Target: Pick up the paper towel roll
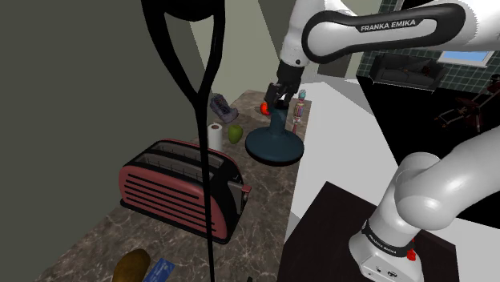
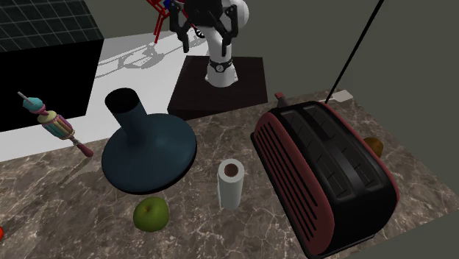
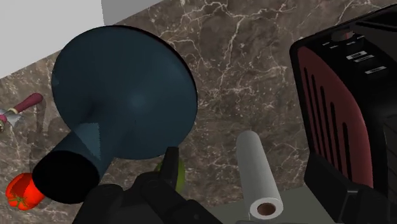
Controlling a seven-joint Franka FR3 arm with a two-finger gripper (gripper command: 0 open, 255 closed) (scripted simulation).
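In the shoulder view I have the hand (image 1: 278,99) hanging over the dark blue wide-footed vase (image 1: 272,146), by the worktop (image 1: 268,183) edge nearest the stand. The white paper towel roll (image 1: 215,134) stands further in from that edge, with a green apple (image 1: 235,133) just beside it. A black cable (image 1: 211,56) hangs down close past the roll, so its outline is hard to read there.

In the second exterior view the roll (image 2: 230,183) is upright between the vase (image 2: 147,147) and the red and black toaster (image 2: 324,173), apart from both, with its long axis vertical and its core facing up. The hand (image 2: 206,26) is cut off at the view's top. Its fingers (image 2: 181,29) hang spread, with nothing between them.

In the wrist view the roll (image 3: 257,170) shows between the two spread fingers, with the toaster beyond the right one. I judge I must shift away from the stand, before descending. The apple (image 3: 181,175) is half hidden behind the hand.
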